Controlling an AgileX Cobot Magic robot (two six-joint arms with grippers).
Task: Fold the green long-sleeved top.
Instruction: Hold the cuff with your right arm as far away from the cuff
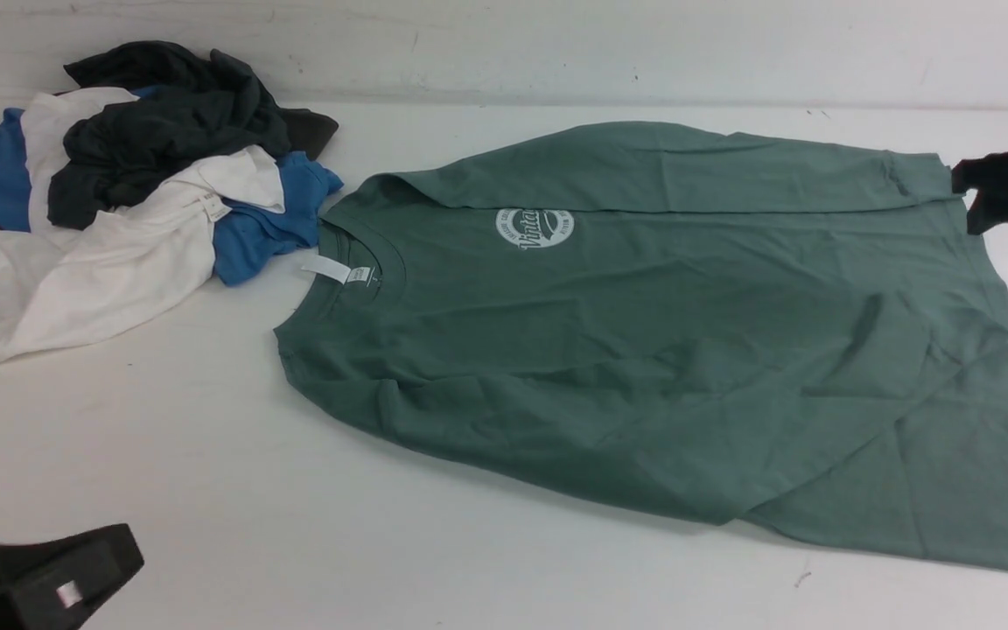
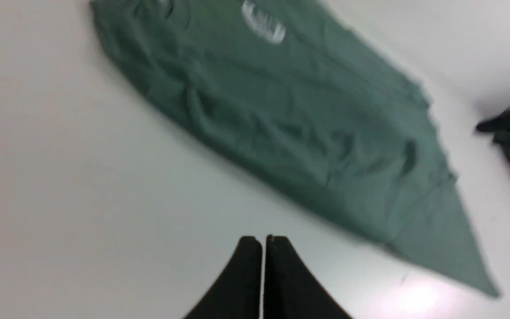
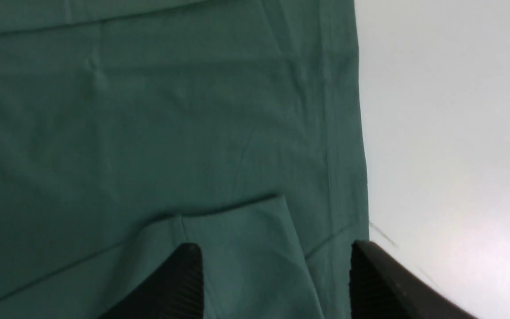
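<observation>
The green long-sleeved top (image 1: 661, 350) lies flat on the white table (image 1: 206, 490), its neck and white tag to the left and its hem to the right. The round white logo faces up. Its far sleeve is folded across the body along the far edge. My right gripper (image 1: 969, 201) hovers at the far right corner of the top. In the right wrist view, this gripper (image 3: 275, 250) is open, its jaws wide apart over the sleeve end and hem (image 3: 237, 239), gripping nothing. My left gripper (image 1: 123, 551) is raised at the near left, off the top. It (image 2: 263, 239) is shut and empty over bare table.
A heap of other clothes (image 1: 119, 175) in dark grey, blue and white lies at the far left, its blue piece almost touching the top's shoulder. The back wall (image 1: 504, 44) runs behind the table. The top's near right part reaches the right edge of the view.
</observation>
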